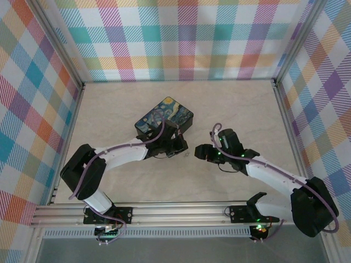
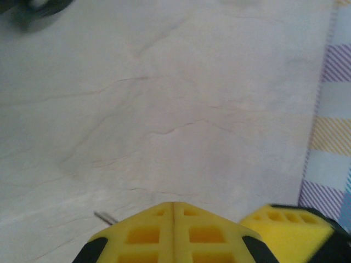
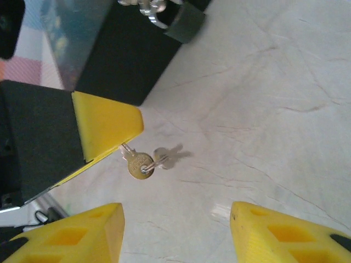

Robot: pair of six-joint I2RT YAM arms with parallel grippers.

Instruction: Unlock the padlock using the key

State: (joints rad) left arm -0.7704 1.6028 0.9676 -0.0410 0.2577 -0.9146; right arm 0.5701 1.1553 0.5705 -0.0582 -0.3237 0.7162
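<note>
Your left pincer [image 2: 173, 216] is pinching the key [image 3: 141, 165] just off the tin box [image 1: 164, 116], its bow pointing at your spread right pincer [image 3: 175, 235], with the padlock [image 3: 156, 11] up on the box's side.

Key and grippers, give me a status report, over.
Left gripper shut on the key, blade pinched. Right gripper open, empty. Second key on the same ring; tin box close behind.

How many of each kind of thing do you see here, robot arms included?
Robot arms: 2 (left arm, right arm)
Painted tin box: 1
Padlock, blurred: 1
Keys: 2 (the key, a second key)
Total: 6
</note>
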